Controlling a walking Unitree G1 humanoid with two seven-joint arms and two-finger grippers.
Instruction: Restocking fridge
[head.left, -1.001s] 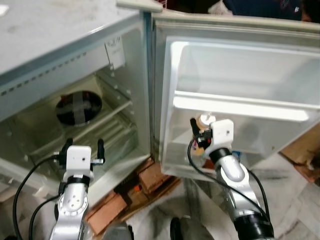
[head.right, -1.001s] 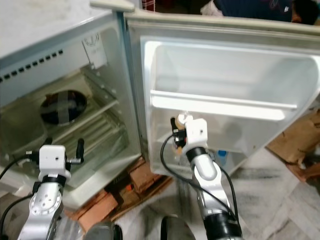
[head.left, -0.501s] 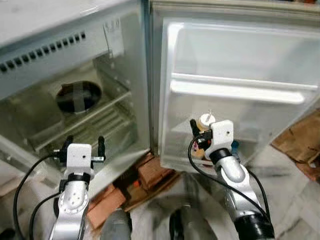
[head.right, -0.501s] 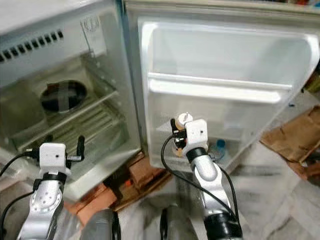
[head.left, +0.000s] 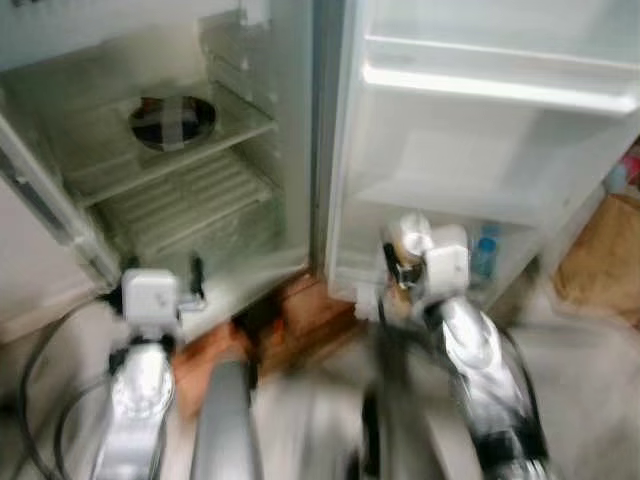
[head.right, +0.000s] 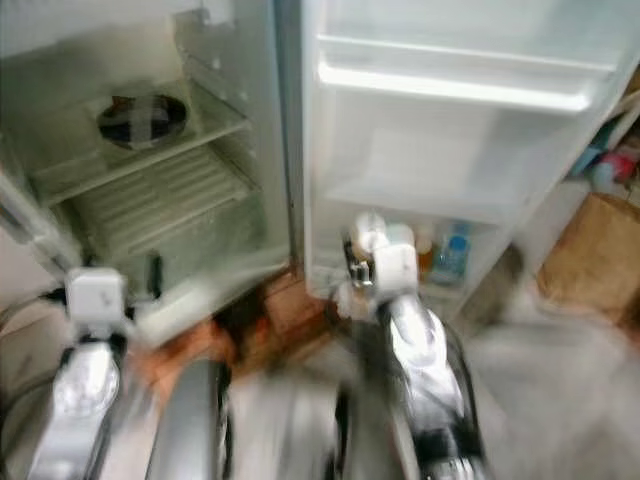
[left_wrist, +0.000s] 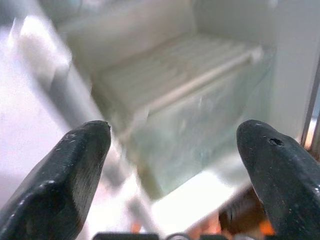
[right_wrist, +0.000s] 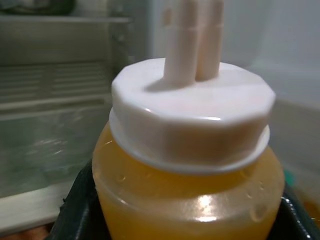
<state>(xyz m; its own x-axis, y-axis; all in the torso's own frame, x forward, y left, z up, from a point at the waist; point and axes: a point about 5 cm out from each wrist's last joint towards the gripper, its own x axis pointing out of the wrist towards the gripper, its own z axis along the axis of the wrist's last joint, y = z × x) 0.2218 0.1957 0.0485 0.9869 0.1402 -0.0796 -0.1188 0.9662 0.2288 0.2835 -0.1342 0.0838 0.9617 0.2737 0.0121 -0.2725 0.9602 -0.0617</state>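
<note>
An open fridge (head.left: 200, 190) is seen in the blurred head views, its door (head.left: 480, 150) swung wide. A yellow bottle (right_wrist: 187, 165) is gripped in the right gripper (head.left: 405, 265), held just before the door's lower shelf (head.left: 440, 205). The close detail comes from the right wrist view: the white cap (right_wrist: 192, 112) and its narrow nozzle (right_wrist: 192, 40) are seen plainly, with orange-yellow liquid below. The bottle is held upright, long axis vertical, nozzle pointing up. On the door's bottom shelf, a blue-capped bottle (head.left: 486, 255) can be made out from the head views. The left gripper (left_wrist: 175, 165) is spread wide and empty, pointed at the clear drawer (left_wrist: 200, 125) under a ribbed shelf (left_wrist: 165, 70).
</note>
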